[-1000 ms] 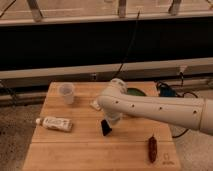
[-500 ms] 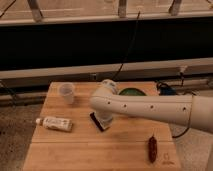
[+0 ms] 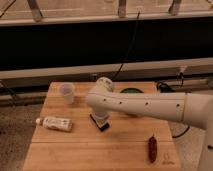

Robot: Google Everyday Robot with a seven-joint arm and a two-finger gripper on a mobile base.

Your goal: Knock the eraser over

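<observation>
Under the arm's bend, claw (image 3: 100,120) hidden, grip unreadable, black eraser (image 3: 101,124) just beneath it on table (image 3: 75,150).

A robot test area in a lab or industrial room, not a home. A small wooden table (image 3: 75,150) stands on a speckled hard floor (image 3: 17,125) against a dark wall with a pale ledge and metal brackets above, and black cables (image 3: 127,45) run down behind it. A thick white robot arm (image 3: 150,105) reaches across the tabletop, its gripper (image 3: 100,121) low near the table's middle, among a few loose props: a clear cup (image 3: 67,92), a pale flat block (image 3: 56,123), a green bowl (image 3: 131,92).
</observation>
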